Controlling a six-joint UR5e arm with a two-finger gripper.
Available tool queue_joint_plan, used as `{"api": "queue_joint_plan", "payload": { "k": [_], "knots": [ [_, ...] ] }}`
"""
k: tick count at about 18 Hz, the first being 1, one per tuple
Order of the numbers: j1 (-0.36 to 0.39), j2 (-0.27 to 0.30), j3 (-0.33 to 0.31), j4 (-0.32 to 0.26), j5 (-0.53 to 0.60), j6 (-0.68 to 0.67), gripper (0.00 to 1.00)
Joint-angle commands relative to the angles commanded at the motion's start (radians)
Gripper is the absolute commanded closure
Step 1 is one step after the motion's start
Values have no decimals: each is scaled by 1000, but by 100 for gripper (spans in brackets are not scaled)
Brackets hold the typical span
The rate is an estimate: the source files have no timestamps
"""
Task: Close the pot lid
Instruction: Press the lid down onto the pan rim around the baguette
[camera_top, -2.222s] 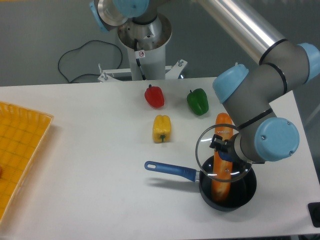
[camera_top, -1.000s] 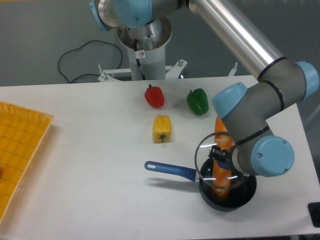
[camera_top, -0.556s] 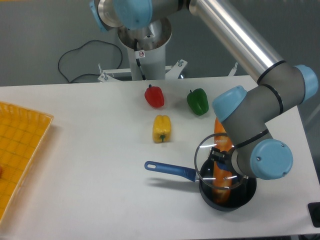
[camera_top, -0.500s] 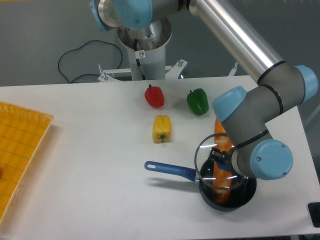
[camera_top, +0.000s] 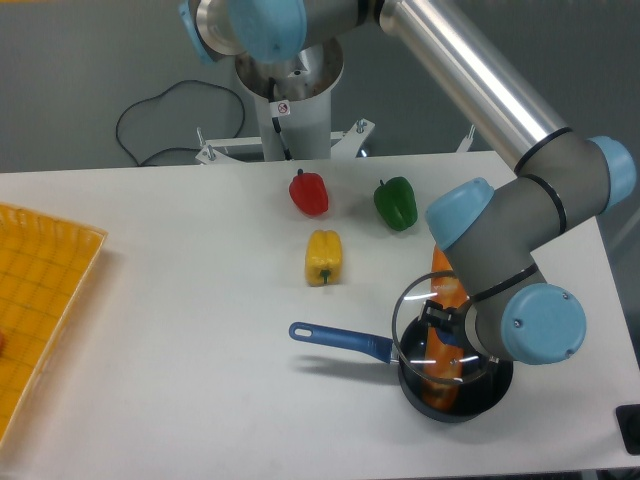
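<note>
Where the table (camera_top: 200, 300) narrows toward its front right corner, the pot (camera_top: 470, 392) stands upright with its blue handle pointing left. Directly over the pot opening, the lid (camera_top: 425, 335) is tilted, its lower edge close to the pot rim; contact with the rim cannot be confirmed. At the centre of the lid, the tool (camera_top: 445, 322) is clamped on the blue knob, though the fingers are largely hidden by the wrist. Behind the glass an orange carrot (camera_top: 446, 270) is visible, its lower end reaching into the pot. Further back on the table lie a red pepper (camera_top: 309, 192), a green pepper (camera_top: 396, 203) and a yellow pepper (camera_top: 323, 257). At the left edge sits a yellow tray (camera_top: 40, 290).
</note>
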Motion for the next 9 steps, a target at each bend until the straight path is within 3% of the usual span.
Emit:
{"api": "queue_joint_plan", "payload": {
  "k": [9],
  "knots": [
    [0,-6,-2,14,2,2,44]
  ]
}}
